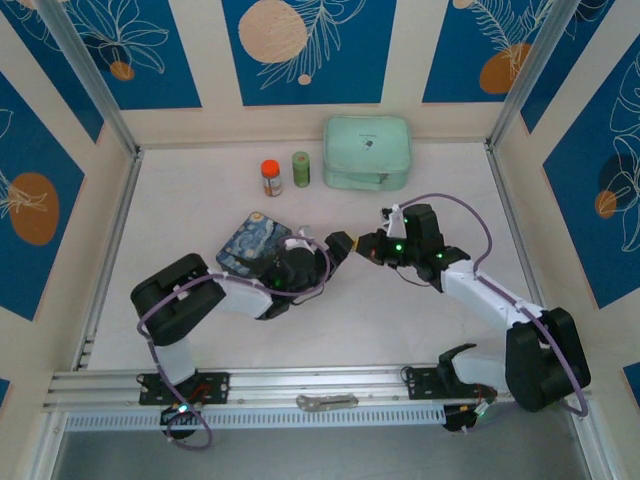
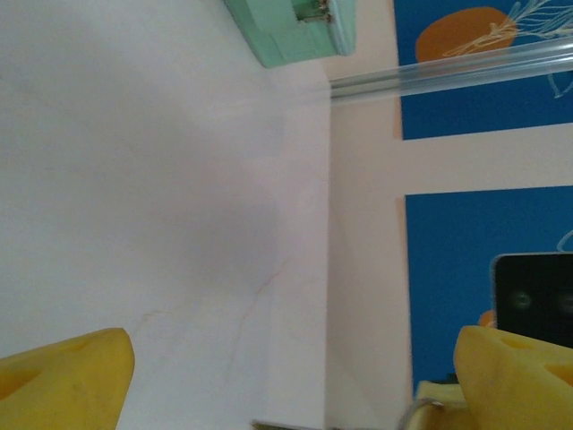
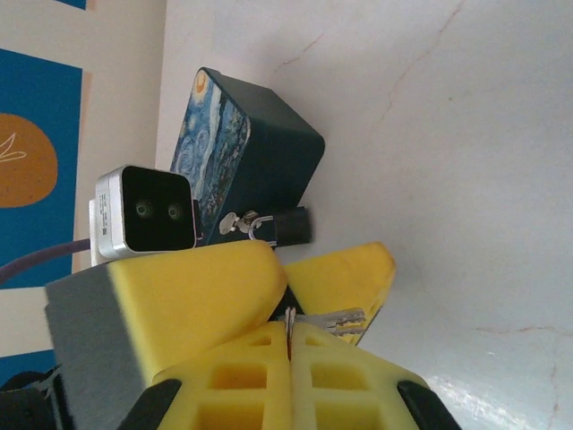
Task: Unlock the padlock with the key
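Right gripper: the two yellow fingers are pressed together on the key. Its silvery blade juts out of the seam and points toward the right of the right wrist view.

Left gripper: in its own wrist view the fingers stand wide apart, one at each lower corner, with nothing clamped between them.

Padlock: it shows in front of the dark side of the blue tin, just beside the upper edge of my left finger and close to the left wrist camera. I cannot tell whether it rests on the table, leans on the tin, or hangs on something.

Governing relation: the padlock lies above and slightly left of the key in the right wrist view, with my left finger between the two. Its long axis runs across that picture, the shackle toward the camera housing and the dark body end toward the right. The key blade lies roughly parallel to that axis and does not point into the body end.

Judgement: the left gripper is nearer the padlock but points away from it and is not placed to steady it. The right gripper must swing the blade round to face the body's free end before any insertion. The keyhole itself is too small to make out.
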Robot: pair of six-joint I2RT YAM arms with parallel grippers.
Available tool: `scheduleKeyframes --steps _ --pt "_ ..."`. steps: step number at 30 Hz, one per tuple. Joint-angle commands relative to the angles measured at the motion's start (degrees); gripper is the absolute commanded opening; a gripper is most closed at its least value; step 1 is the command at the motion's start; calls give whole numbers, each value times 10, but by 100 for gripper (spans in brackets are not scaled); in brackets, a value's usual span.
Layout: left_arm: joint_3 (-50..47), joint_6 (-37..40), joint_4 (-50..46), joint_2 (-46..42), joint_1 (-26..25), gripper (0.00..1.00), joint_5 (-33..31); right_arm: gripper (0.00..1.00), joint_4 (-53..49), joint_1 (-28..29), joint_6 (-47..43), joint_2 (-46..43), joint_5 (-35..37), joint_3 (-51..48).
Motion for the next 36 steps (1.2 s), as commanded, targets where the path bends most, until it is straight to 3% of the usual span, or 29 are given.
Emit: scheduleKeyframes --steps 1,11,28,36 --pt "18 -23 47 1 -7 92 14 0 33 5 16 12 -23 -7" --pt "16 -41 86 4 -8 89 31 0 57 12 19 47 -31 -1" --pt "9 47 6 -63 -5 88 20 0 -68 10 -29 31 72 11" --pt "19 62 3 -54 -5 88 30 0 -56 11 -26 28 68 13"
